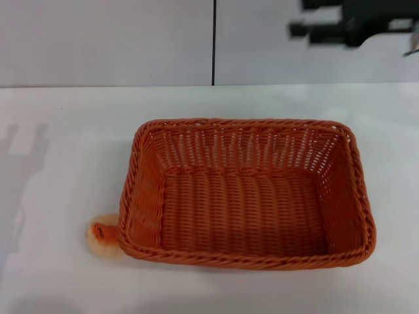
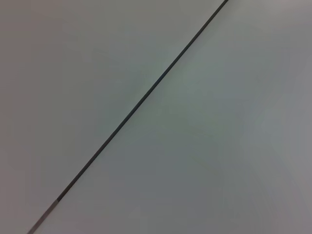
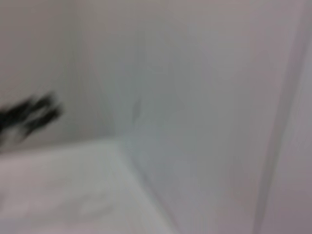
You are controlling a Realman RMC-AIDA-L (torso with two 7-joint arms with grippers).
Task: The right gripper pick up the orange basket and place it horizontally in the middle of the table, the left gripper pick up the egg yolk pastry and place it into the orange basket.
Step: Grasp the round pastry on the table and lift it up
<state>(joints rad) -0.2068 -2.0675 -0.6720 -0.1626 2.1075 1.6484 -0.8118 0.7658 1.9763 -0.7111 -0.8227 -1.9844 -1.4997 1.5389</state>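
The orange basket lies flat and lengthwise across the middle of the white table, with nothing inside it. The egg yolk pastry rests on the table against the basket's near left corner. My right gripper hangs high at the back right, in front of the wall, well clear of the basket, with its fingers apart and holding nothing. The head view does not show my left gripper. A blurred dark forked shape far off in the right wrist view looks like it.
A light grey wall with a dark vertical seam stands behind the table. The left wrist view shows only this wall and its seam. Shadows fall on the table's left part.
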